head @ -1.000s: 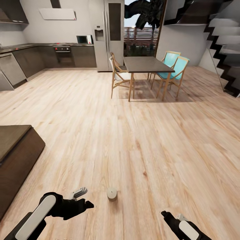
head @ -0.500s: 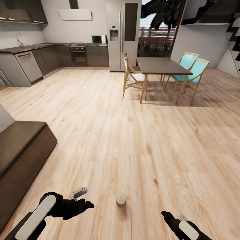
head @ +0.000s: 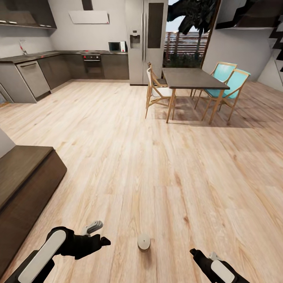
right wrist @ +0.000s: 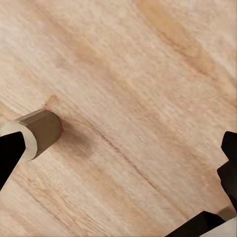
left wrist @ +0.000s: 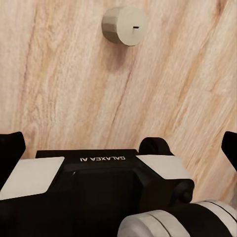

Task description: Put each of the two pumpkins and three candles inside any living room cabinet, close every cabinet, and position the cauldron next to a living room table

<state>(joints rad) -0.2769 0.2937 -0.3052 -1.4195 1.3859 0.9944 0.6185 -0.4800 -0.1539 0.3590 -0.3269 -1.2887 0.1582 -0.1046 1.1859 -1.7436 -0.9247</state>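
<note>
**Candle on floor btwn both claws, nothing gripped yet**

Off to the outer side of the left claw (head: 100, 232), well apart, sits the low dark-brown cabinet (head: 23, 177), fronts flush as far as visible. Left claw itself hovers low over the wood floor (head: 157, 165), fingers spread, released & empty. Just beside it, toward the robot's middle & a bit fwd, stands one candle (head: 144, 241), a pale stub upright on the boards, wick up, touching neither claw; left wrist cam has it ahead of the fingers. Right claw (head: 196, 253) is on the candle's far side, near; its tips look parted w/ nothing btwn them, so released too.

Risks, as I judge: candle is short & round. If a fingertip nudges its side before closing, it could tip & roll off. Low grasp near floor means fingers may scrape boards. No pumpkins or cauldron visible; dining table (head: 192, 78) is far ahead.
</note>
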